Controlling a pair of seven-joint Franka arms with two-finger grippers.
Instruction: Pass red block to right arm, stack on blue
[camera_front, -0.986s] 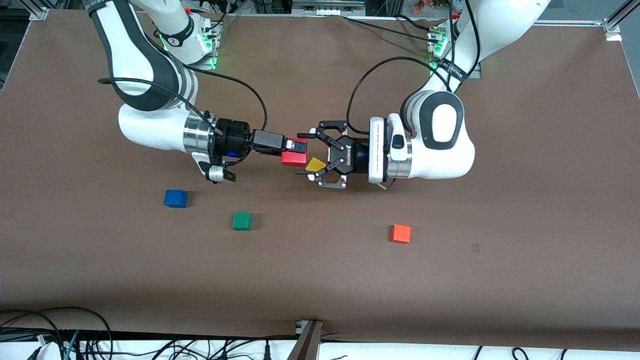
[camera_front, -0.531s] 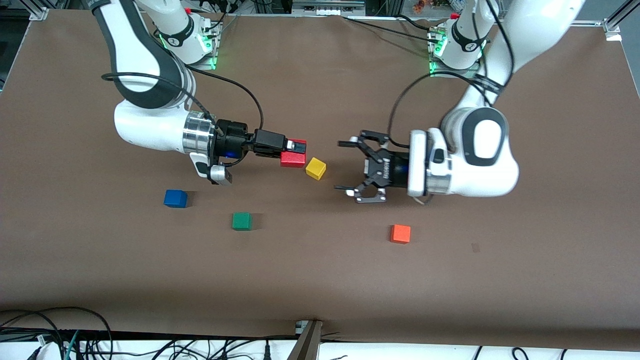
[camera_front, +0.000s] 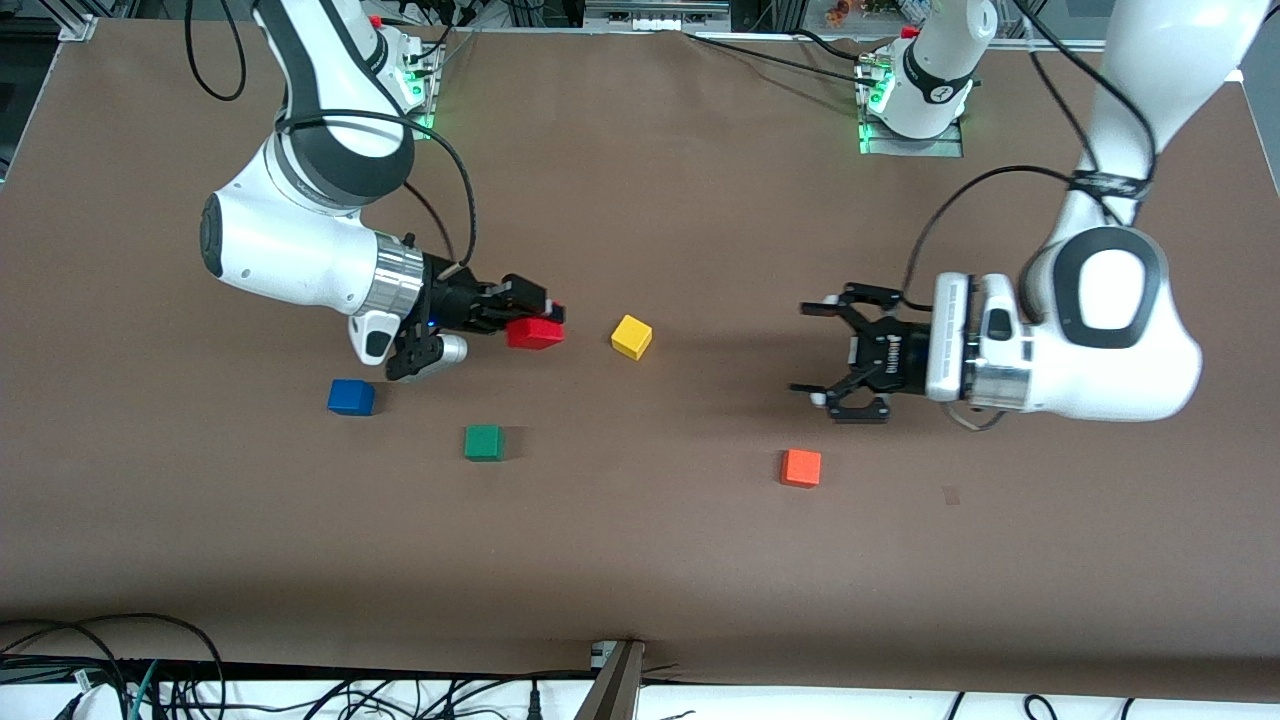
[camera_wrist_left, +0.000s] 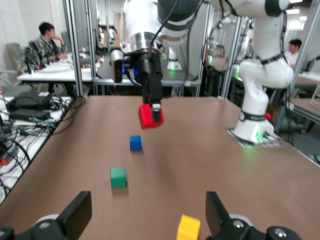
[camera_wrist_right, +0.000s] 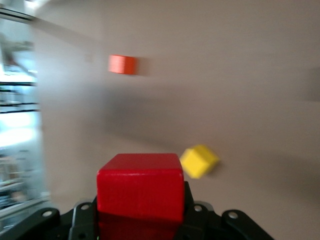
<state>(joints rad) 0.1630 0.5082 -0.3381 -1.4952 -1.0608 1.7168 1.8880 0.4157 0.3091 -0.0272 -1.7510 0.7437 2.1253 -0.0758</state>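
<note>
The right claw (camera_front: 535, 322) is clamped on the red block (camera_front: 534, 333), carrying it in the air above the table (camera_front: 640, 560), which suggests the handover is done. The blue block (camera_front: 351, 397) sits near it, toward the right arm's end, nothing on top. The left claw (camera_front: 822, 350) hangs spread apart and empty above the orange cube (camera_front: 801, 467). The green cube (camera_front: 484, 442) and yellow cube (camera_front: 631, 336) lie close by but likely off the path.
</note>
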